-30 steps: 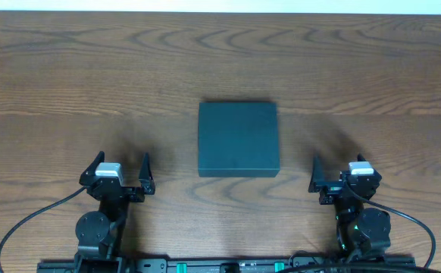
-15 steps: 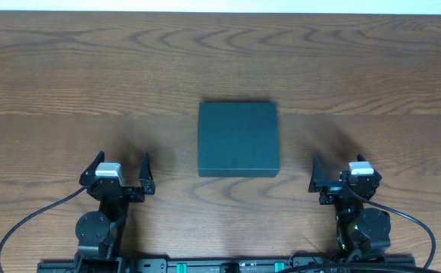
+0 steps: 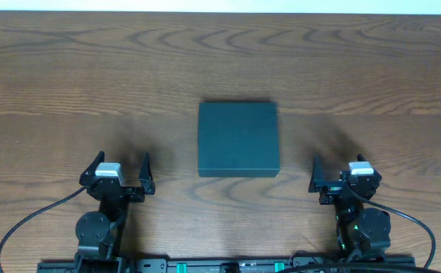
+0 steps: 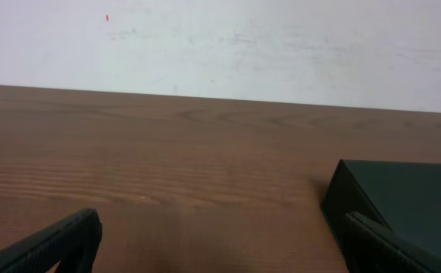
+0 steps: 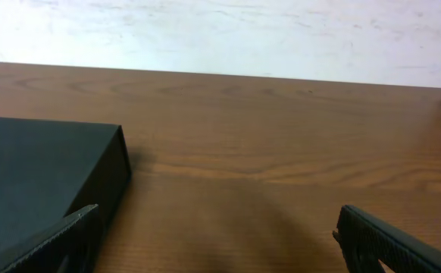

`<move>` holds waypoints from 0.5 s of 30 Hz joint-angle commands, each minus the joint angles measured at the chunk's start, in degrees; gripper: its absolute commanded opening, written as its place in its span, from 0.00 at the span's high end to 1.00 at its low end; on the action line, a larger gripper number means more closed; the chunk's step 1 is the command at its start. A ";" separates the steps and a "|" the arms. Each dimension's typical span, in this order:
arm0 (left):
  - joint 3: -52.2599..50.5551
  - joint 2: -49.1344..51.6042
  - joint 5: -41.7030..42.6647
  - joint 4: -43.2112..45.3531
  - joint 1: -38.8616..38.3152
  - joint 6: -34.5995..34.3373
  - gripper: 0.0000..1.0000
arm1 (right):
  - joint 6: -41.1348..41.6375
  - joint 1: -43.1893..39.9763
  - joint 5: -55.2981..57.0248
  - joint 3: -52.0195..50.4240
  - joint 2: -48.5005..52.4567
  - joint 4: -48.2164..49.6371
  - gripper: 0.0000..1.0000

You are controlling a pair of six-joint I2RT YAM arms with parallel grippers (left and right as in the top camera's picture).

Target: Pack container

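The container [image 3: 239,139] is a dark teal-black box with its lid shut, lying flat at the middle of the wooden table. It also shows at the right edge of the left wrist view [image 4: 410,197] and at the left of the right wrist view [image 5: 39,178]. My left gripper [image 3: 120,171] is open and empty, near the table's front edge, left of the container. My right gripper [image 3: 340,173] is open and empty, near the front edge, right of the container. Between the fingers in both wrist views [image 4: 220,243] [image 5: 217,239] there is only bare wood.
The wooden table [image 3: 92,76] stretches wide around the container. A white wall [image 4: 220,38] stands behind its far edge. Black cables [image 3: 23,227] run from the arm bases at the front.
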 commanded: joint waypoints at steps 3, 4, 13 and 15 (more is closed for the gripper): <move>-0.61 -0.46 0.76 -2.56 -0.13 -0.28 0.01 | 1.01 -0.79 -0.39 0.02 -0.42 -0.50 0.01; -0.61 -0.46 0.76 -2.56 -0.13 -0.31 0.02 | 1.01 -0.79 -0.37 0.02 -0.42 -0.50 0.01; -0.61 -0.46 0.76 -2.56 -0.13 -0.31 0.01 | 1.01 -0.79 -0.37 0.02 -0.42 -0.50 0.01; -0.61 -0.46 0.76 -2.56 -0.13 -0.28 0.02 | 1.01 -0.79 -0.39 0.02 -0.42 -0.50 0.01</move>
